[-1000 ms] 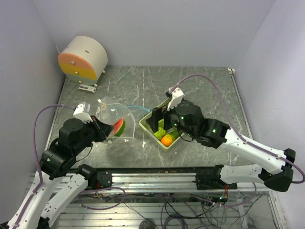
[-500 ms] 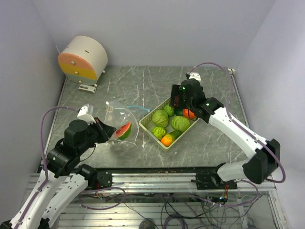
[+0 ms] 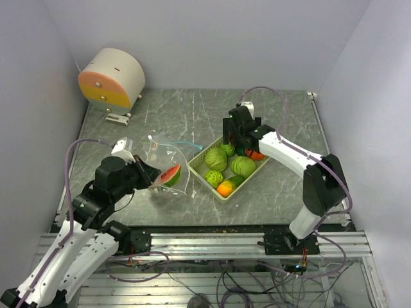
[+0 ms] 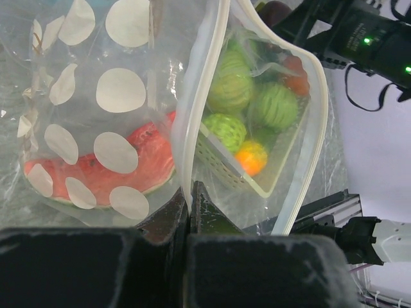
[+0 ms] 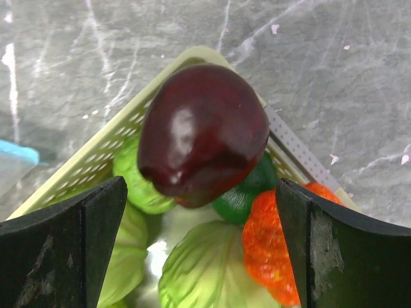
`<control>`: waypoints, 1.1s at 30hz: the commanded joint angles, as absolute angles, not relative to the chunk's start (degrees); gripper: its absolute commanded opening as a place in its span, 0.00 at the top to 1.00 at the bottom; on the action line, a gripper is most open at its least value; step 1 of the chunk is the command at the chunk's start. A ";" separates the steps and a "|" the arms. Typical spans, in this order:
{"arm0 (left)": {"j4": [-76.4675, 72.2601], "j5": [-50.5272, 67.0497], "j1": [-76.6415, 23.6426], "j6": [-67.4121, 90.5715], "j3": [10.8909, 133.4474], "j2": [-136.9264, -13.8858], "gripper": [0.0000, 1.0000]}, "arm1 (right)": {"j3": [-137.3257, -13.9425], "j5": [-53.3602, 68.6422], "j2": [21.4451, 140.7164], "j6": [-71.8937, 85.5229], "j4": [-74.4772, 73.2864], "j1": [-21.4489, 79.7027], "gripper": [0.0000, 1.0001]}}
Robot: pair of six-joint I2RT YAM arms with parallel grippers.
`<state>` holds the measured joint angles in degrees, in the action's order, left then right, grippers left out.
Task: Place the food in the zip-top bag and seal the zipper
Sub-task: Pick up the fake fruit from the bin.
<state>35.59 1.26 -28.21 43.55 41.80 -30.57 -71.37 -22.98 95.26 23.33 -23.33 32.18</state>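
— While the left pincer is clenched on the rim of the clear zip-top bag with white dots, how much has actually gone in?

— One piece, as far as I can see: a red watermelon slice with a green rind, lying low and left in the left wrist view. The bag's mouth gapes toward the basket, and the pale zipper track curves wide open.

— And the right pincer?

— Released, jaws spread as far as they go, grasping nothing. It hangs over the far end of the pale yellow-green lattice plastic basket. A glossy dark maroon round fruit sits in the middle of the right wrist view, between the fingers but apart from both, on top of the pile.

— So what's left?

— Most of it, I'd judge. Besides the maroon one, the basket holds several round green ribbed fruits, a small orange fruit at its near corner and an orange-red netted piece at the lower right of the right wrist view. From overhead the basket sits right of centre on the grey marbled tabletop, just beside the bag.

— And the seal?

— Not yet done. Every piece has to cross over first, then the track gets pressed shut.
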 commanded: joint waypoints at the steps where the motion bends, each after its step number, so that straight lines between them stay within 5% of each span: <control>1: 31.25 3.82 -27.93 42.67 41.15 -31.60 0.93 | -73.80 -26.76 99.05 20.74 -19.38 31.00 0.00; 11: 32.37 3.24 -27.93 42.19 41.13 -31.19 0.93 | -72.90 -23.10 102.20 20.00 -13.78 29.54 0.06; 20: 32.10 3.20 -27.90 42.81 40.35 -31.19 0.93 | -70.99 -22.76 96.97 20.76 -14.58 29.50 0.60; 23: 31.63 3.01 -27.88 43.13 39.83 -31.29 0.93 | -70.42 -20.80 92.24 20.75 -15.72 29.68 0.68; 27: 30.67 2.88 -27.87 43.42 38.67 -31.80 0.93 | -70.10 -11.20 83.73 19.76 -16.95 31.28 0.71; 33: 29.19 2.79 -27.87 43.57 38.06 -33.40 0.93 | -67.62 18.62 71.58 17.00 -11.10 40.88 0.70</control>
<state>32.69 2.24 -28.21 43.13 38.46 -32.67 -69.17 -3.97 76.97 19.38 -16.01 34.04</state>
